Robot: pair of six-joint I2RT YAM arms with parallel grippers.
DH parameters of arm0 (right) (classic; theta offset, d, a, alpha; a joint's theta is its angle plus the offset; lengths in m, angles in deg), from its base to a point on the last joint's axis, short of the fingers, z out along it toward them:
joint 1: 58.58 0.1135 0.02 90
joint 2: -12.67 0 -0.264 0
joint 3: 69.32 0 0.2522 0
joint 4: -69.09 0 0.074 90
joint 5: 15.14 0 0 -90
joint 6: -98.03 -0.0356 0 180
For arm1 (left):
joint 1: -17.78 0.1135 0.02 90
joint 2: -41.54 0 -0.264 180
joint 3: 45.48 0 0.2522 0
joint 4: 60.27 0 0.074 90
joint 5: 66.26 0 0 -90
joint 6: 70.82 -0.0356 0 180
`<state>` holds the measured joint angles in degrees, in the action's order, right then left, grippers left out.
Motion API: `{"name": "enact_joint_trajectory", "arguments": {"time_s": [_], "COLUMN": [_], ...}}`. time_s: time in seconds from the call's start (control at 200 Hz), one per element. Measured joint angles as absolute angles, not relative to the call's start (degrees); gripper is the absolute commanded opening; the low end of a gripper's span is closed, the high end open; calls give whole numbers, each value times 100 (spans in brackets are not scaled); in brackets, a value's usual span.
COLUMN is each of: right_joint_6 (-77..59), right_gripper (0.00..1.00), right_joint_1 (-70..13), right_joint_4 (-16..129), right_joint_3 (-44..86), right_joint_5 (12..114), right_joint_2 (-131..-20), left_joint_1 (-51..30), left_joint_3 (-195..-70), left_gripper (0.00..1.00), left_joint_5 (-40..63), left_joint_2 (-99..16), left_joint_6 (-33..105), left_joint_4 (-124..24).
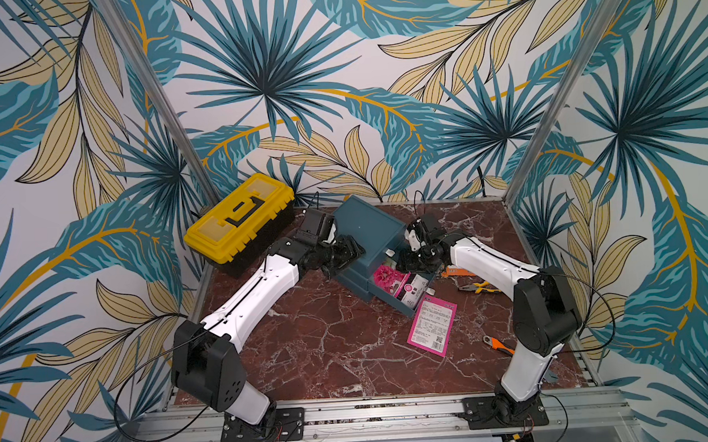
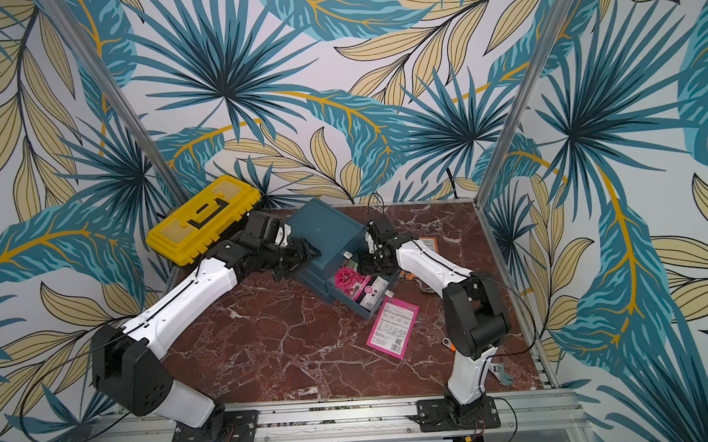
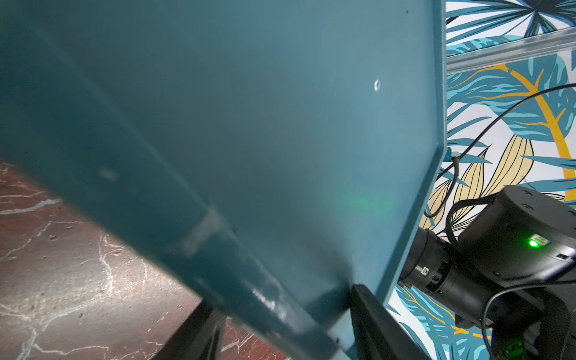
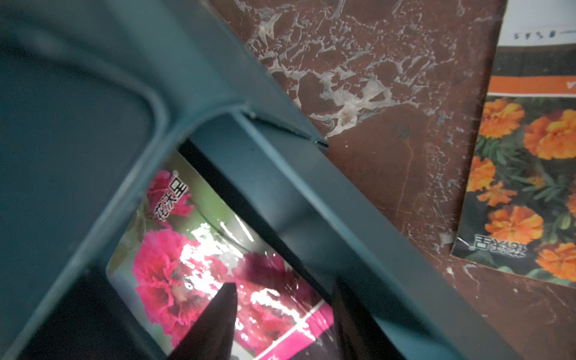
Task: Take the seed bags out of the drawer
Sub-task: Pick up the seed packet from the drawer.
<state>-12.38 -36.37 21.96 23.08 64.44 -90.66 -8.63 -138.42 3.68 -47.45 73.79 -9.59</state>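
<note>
On the marble table (image 1: 330, 348) a loose bag (image 1: 432, 328) and an orange bag (image 4: 526, 187) lie out. The left gripper (image 3: 285, 297) clamps the cabinet (image 1: 365, 225). The right gripper (image 4: 285, 283), jaws parted, reaches into the drawer (image 1: 392, 301) over a flower bag (image 4: 187, 265), which next needs pinching and lifting.

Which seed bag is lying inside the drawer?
The magenta bag showing pink flowers, inside the open drawer. The other magenta bag lies text side up on the table, and the orange bag lies on the table beside the drawer.
</note>
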Motion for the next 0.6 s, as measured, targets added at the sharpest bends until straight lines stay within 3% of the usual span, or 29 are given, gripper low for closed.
{"name": "enact_joint_trajectory", "arguments": {"time_s": [0.601], "right_joint_6": [-1205], "right_gripper": [36], "right_joint_1": [-3665], "right_joint_4": [2137], "right_joint_3": [1993], "right_joint_5": [5375], "right_joint_2": [-8924], "left_joint_1": [-861], "left_joint_3": [-13870], "left_gripper": [66], "left_joint_5": [401], "left_joint_2": [-4745], "left_joint_6": [7383], "left_joint_4": [-913]}}
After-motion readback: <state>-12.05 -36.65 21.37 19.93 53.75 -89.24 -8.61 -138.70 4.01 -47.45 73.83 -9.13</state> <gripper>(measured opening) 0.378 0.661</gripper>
